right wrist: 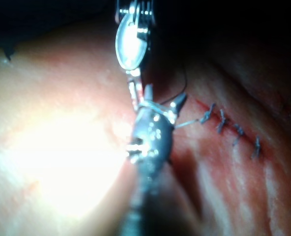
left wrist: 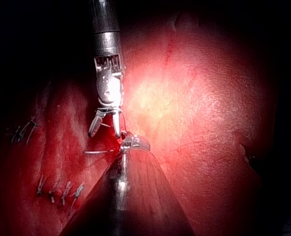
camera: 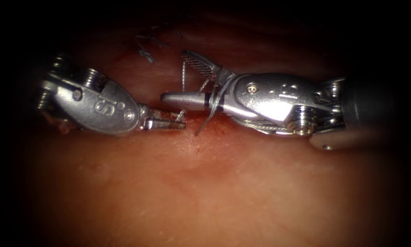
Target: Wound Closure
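- Left tool (camera: 180, 123): in from the endoscope view's left, low over the tissue (camera: 205, 192), tip toward the right tool.
- Fingers (camera: 166, 123) of the left tool: narrow, pressed together, stained red, and as it seems closed on the thread (camera: 183, 80) at the very tip.
- Right tool (camera: 174, 75): in from the right, lying nearly flat, tip just beside the tip of the left tool.
- Fingers (camera: 198, 64) of the right tool: wide apart, one raised with its ribbed face to see, the other level and pointing left; nothing gripped between them.
- Thread: up from the left tool's tip through the gap of the open right fingers, then wound in a loop around the neck of the right tool behind its fingers, with a loose end hanging down to the tissue.
- Needle: cannot tell where from these pictures.
- Stitches (camera: 146, 50): a short row of dark thread across the closed part of the cut, behind both tools; in the right wrist view the same row (right wrist: 234, 130) near the open right fingers.
- Red fluid (camera: 219, 126): a wet patch on the tissue under the two tips.
- Left wrist view: right tool (left wrist: 105, 132) with spread fingers, just above the tip of the left tool (left wrist: 130, 142).
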`<state>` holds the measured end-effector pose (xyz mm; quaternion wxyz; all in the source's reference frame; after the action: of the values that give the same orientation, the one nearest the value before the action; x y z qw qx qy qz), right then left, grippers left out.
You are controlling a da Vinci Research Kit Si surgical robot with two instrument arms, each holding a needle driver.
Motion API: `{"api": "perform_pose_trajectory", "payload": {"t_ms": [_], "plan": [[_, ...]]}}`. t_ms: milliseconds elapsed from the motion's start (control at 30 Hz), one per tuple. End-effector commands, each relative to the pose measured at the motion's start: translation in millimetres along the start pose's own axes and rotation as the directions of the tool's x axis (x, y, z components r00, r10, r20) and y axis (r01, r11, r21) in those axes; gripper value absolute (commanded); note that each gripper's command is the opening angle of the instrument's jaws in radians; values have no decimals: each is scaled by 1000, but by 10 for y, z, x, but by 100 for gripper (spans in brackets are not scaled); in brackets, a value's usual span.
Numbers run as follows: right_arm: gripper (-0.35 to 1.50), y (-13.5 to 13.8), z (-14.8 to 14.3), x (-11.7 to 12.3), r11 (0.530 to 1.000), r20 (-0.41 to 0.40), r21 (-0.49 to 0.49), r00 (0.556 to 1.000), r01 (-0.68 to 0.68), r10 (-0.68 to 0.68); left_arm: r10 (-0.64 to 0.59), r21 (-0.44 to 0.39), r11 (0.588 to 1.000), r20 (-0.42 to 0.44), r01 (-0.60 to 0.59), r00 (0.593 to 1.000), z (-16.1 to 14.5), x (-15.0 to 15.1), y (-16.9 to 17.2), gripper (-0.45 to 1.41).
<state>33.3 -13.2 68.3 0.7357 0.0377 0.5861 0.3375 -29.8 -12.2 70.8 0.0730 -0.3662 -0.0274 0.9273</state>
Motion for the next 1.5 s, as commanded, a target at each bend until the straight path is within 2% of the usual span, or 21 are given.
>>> {"api": "perform_pose_trajectory", "payload": {"t_ms": [33, 367, 600, 867, 1167, 1400, 1500], "plan": [[88, -1, 6, -15, 999, 38, -25, 999, -26, 27, -2, -4, 1000, 2, 2, 1000, 7, 0, 2, -45], [91, 11, 13, -43, 986, 92, -118, 988, -116, 128, -3, -11, 1000, 15, 3, 1000, 8, 3, -3, -45], [91, 11, 24, -49, 984, 118, -113, 982, -136, 150, -2, -16, 1000, 22, 2, 1000, 9, 1, -5, -45], [88, 12, 44, -53, 982, 141, -65, 973, -177, 185, 1, -19, 1000, 27, -1, 1000, 10, -1, -5, -45], [90, 15, 45, -66, 979, 159, -64, 966, -196, 204, 2, -20, 1000, 26, -2, 1000, 9, -3, -5, -45], [90, 14, 53, -66, 976, 156, -73, 964, -207, 216, 3, -21, 1000, 29, -2, 1000, 9, -3, -6, -45], [79, 13, 54, -64, 975, 156, -73, 964, -208, 217, 3, -22, 1000, 29, -2, 1000, 9, -4, -6, -45]]}}
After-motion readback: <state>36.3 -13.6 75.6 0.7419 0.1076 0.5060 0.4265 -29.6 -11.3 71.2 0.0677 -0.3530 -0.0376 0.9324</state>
